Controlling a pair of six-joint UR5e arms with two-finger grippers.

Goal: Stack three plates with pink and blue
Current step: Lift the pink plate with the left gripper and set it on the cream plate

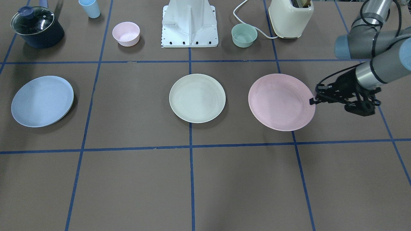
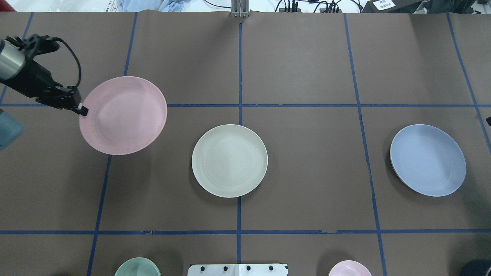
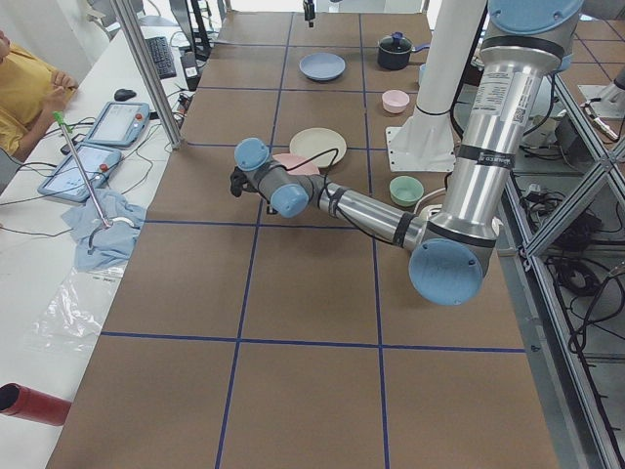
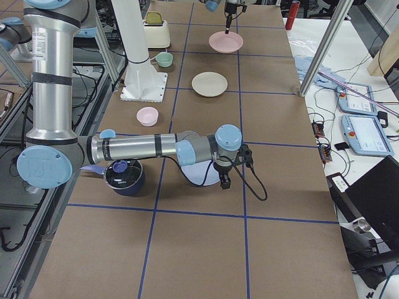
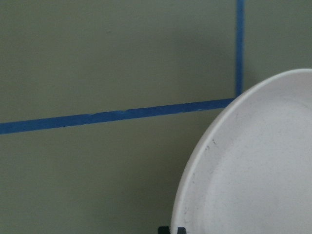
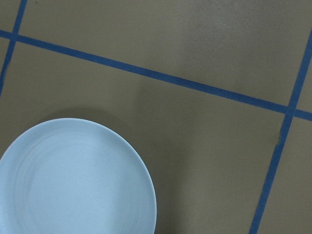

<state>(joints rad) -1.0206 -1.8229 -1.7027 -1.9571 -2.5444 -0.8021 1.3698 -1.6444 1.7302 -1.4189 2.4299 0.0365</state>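
Three plates lie in a row across the table. My left gripper (image 1: 313, 101) is shut on the rim of the pink plate (image 1: 281, 102), which is held well above the table; it also shows in the overhead view (image 2: 122, 115) and the left wrist view (image 5: 253, 165). The cream plate (image 1: 197, 98) lies flat at the centre. The blue plate (image 1: 42, 101) lies flat on the robot's right side, and it shows in the right wrist view (image 6: 73, 180). My right gripper (image 4: 222, 180) hangs just beside the blue plate's outer edge; it is open.
Along the robot's side stand a lidded dark pot (image 1: 37, 27), a blue cup (image 1: 90, 8), a small pink bowl (image 1: 126, 33), the white robot base (image 1: 189, 25), a mint-green bowl (image 1: 244, 35) and a cream toaster (image 1: 290, 17) with its cable.
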